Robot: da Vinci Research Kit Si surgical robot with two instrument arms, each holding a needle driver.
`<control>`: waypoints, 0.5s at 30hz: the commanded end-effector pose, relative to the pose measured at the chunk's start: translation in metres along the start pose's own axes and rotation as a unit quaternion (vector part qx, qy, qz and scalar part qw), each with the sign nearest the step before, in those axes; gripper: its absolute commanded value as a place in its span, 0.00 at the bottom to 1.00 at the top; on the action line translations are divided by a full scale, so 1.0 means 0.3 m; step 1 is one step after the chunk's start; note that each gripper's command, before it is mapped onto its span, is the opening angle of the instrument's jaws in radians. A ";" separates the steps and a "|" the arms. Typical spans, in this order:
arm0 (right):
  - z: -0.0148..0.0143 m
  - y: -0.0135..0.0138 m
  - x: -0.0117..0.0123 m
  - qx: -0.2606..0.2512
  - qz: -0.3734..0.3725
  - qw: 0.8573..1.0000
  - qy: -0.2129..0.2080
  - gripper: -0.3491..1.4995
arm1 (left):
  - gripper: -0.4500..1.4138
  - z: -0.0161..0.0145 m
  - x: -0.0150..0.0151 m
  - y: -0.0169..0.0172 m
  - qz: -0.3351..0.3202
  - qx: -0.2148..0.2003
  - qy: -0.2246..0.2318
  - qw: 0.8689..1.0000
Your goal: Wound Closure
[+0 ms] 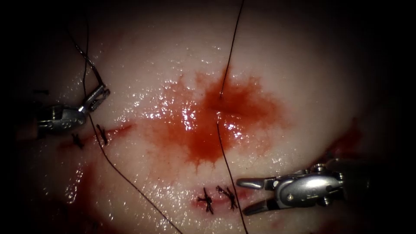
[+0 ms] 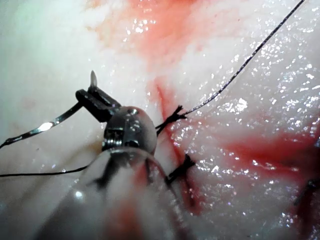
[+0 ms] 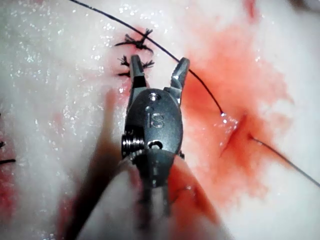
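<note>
Endoscope view. The tissue [image 1: 303,69] is seen from above with a pool of red fluid [image 1: 208,125] at its middle, where the thread [image 1: 232,47] enters a small cut [image 1: 220,100] and emerges again on the near side, running on toward the near edge of the tissue. Two tied stitches [image 1: 216,198] lie at the near edge and two more [image 1: 91,138] toward the left edge, so part of the closure is judged done, while the central cut is crossed by thread alone and not yet knotted. The left pincer [image 1: 99,96] is closed on the needle [image 1: 89,60], gripped near one end. The needle is held above the tissue, not in it, well left of the central cut. The right pincer [image 1: 253,196] stands open and holds nothing, just right of the near stitches.

Left wrist view. The needle's [image 2: 50,124] grip is shown closely: the curved body passes through the closed left pincer [image 2: 97,102], a short end projecting beyond it. Two knots [image 2: 172,117] lie beside the tool.

Right wrist view. The right pincer [image 3: 157,70] is confirmed empty, its jaws apart beside the knots [image 3: 135,52], and the cut [image 3: 232,132] is seen gaping slightly.
</note>
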 end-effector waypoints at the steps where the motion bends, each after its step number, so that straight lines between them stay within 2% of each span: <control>1: 0.0016 0.0030 -0.0031 -0.002 -0.001 1.000 -0.001 0.94 | 0.00 0.002 -0.001 0.001 0.000 0.000 0.001 1.000; 4: 0.0010 0.0122 -0.0075 -0.014 -0.006 1.000 -0.011 0.94 | 0.00 0.002 -0.001 0.002 -0.002 0.000 0.000 1.000; 8: 0.0060 0.0186 -0.0147 -0.017 -0.005 1.000 -0.012 0.94 | 0.00 0.002 -0.001 0.002 -0.002 0.000 0.001 1.000; 10: 0.0096 0.0194 -0.0182 -0.018 -0.008 1.000 -0.011 0.94 | 0.00 0.002 -0.001 0.002 -0.001 -0.001 0.000 1.000; 15: 0.0254 0.0164 -0.0294 -0.023 -0.025 0.999 -0.013 0.94 | 0.00 0.002 -0.001 0.002 -0.001 -0.002 0.002 1.000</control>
